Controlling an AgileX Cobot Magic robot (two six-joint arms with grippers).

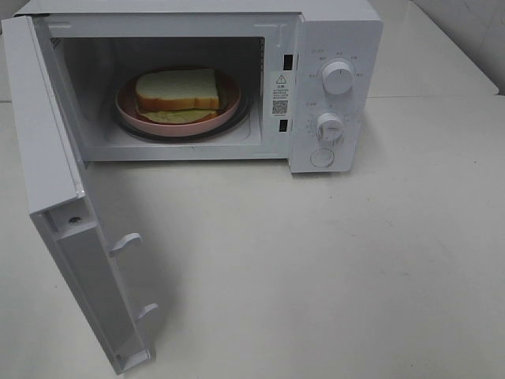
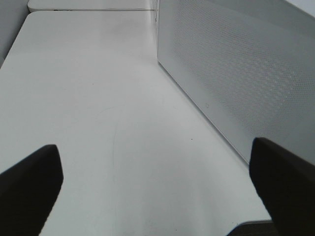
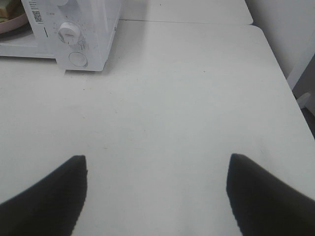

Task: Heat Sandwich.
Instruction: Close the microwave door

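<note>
While the door [image 1: 75,205] of the white microwave [image 1: 339,31] hangs wide open at the left, the sandwich [image 1: 177,91] sits on a round pink plate [image 1: 126,106] inside the oven, with the control panel [image 1: 351,103] to its right. From the wrist views, the left tool [image 2: 155,164] hovers over the white desk [image 2: 98,98] beside a dotted microwave panel, fingers spread wide and holding nothing. The right tool [image 3: 157,167] is likewise spread wide and empty above the desk, facing the control panel.
</note>
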